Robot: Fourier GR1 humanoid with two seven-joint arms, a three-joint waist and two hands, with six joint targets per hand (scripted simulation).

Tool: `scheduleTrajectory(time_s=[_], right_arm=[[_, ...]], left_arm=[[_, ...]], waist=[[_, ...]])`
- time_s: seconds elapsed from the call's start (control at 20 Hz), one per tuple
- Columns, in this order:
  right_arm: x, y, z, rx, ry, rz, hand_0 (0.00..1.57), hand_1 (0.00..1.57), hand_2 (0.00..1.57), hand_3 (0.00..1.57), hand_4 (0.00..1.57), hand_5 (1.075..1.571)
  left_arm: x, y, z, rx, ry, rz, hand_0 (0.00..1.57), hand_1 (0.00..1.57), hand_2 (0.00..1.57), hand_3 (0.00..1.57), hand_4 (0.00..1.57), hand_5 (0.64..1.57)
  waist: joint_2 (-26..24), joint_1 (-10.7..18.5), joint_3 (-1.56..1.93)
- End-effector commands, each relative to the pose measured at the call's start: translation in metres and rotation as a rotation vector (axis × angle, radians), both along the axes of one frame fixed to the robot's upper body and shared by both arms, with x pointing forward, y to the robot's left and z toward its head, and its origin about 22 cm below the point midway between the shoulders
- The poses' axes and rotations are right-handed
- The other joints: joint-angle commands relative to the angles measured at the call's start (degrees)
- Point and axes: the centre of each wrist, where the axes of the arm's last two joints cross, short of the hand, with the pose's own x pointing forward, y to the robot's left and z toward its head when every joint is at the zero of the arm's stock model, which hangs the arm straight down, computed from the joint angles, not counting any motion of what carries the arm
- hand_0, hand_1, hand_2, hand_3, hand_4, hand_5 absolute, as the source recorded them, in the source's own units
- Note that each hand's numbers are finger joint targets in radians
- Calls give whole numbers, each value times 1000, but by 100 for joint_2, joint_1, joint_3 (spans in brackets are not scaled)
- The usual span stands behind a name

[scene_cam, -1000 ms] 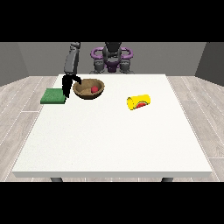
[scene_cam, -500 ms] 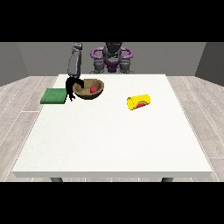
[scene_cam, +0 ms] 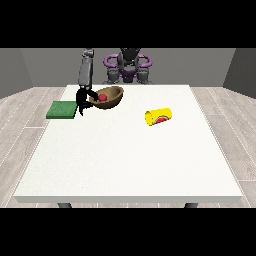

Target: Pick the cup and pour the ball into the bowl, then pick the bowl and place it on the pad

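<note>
Filling most of the frame, the white surface (scene_cam: 130,155) carries everything. Robot torso (scene_cam: 128,65) sits small at top center behind it. One arm (scene_cam: 86,72) reaches down at upper left, ending in the hand at the view's left (scene_cam: 81,100), black, fingers curled round the left rim of the brown bowl (scene_cam: 111,97). Bowl is tilted, its right side higher, and looks slightly raised off the surface, though that is hard to tell. Green pad (scene_cam: 62,109) lies flat at the surface's left edge, just beside the hand, left of the bowl, apart from it. Yellow cup (scene_cam: 158,117) lies on its side right of center, well apart from the bowl, mouth facing left, a red patch on its side. Red ball (scene_cam: 102,97) sits inside the bowl, near the hand. No second hand shows.
</note>
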Motion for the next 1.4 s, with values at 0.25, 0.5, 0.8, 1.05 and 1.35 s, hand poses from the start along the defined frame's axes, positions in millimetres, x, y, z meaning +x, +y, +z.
scheduleTrajectory(time_s=[0.25, 0.5, 0.8, 1.05, 1.35], right_arm=[[-14, -84, 38, -168, 354, -132, 1571, 1571, 1571, 1042, 1026, 1556], [8, -119, 107, -245, 406, -81, 1571, 1571, 1571, 828, 1041, 1559], [16, -151, 152, -242, 427, -76, 1571, 1571, 1571, 671, 1067, 1566], [29, -164, 174, -244, 343, -94, 1571, 1571, 1571, 585, 1094, 1564], [40, -166, 173, -153, 312, -118, 1571, 1571, 1571, 489, 1073, 1568]], left_arm=[[-5, 27, -30, -37, 76, 47, 0, 0, 0, 0, 1197, 1534], [-14, 50, -46, -31, 131, 118, 0, 0, 0, 0, 1204, 1537], [-26, 70, -60, -23, 171, 145, 0, 0, 0, 0, 1206, 1543], [-29, 75, -62, -35, 72, 156, 0, 0, 0, 0, 1203, 1546], [-29, 76, -54, -34, 51, 144, 0, 0, 0, 0, 1215, 1553]], waist=[[-335, -396, 94], [-558, -809, 110], [-686, -1025, 130], [-174, -939, 132], [16, -800, 134]])
